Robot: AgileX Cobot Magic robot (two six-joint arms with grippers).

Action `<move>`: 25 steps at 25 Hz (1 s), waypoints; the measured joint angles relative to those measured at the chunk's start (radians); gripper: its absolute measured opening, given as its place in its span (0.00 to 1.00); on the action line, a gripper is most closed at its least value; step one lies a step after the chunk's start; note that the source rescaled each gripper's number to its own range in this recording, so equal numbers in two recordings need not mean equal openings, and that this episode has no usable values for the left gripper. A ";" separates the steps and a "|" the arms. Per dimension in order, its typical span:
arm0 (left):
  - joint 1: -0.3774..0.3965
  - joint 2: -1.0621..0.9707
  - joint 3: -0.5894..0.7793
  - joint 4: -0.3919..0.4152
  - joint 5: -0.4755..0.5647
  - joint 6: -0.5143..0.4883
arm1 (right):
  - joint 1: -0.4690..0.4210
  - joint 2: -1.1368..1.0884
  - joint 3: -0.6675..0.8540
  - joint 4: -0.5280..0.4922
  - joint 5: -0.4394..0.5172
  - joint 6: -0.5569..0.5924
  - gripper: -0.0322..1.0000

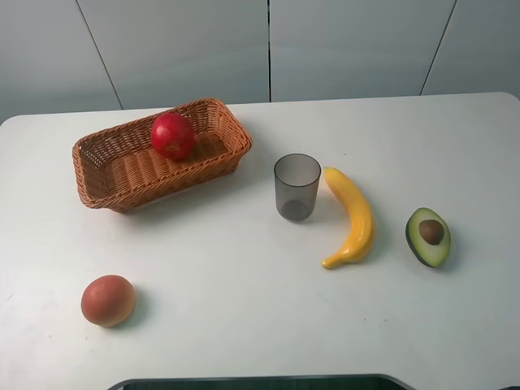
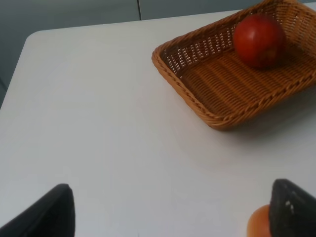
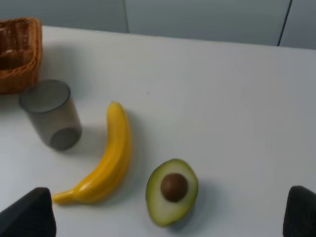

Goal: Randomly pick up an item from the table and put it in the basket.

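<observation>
The glossy red apple is seen inside the woven wicker basket, toward its far end, on the smooth white worktop. Left hand and right hand are spread wide, empty. A dull orange-brown round fruit lies well in front of the basket.

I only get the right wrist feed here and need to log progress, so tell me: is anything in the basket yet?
Observer: Yes, the red apple lies inside the basket, toward its far end.
Operator: Anything on the table I can't see?
Observer: A duller orange-brown fruit sits on the table, near the front left, apart from the basket.
Operator: Is the left gripper holding something?
Observer: No. The left gripper is open and empty, with that fruit just beside one fingertip.
</observation>
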 joint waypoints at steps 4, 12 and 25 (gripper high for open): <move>0.000 0.000 0.000 0.000 0.000 0.000 | 0.000 -0.019 0.000 0.009 0.029 0.000 1.00; 0.000 0.000 0.000 0.000 0.000 0.004 | 0.000 -0.019 0.020 0.023 0.003 0.000 1.00; 0.000 0.000 0.000 0.000 0.000 0.000 | 0.000 -0.023 0.029 0.014 -0.010 0.024 1.00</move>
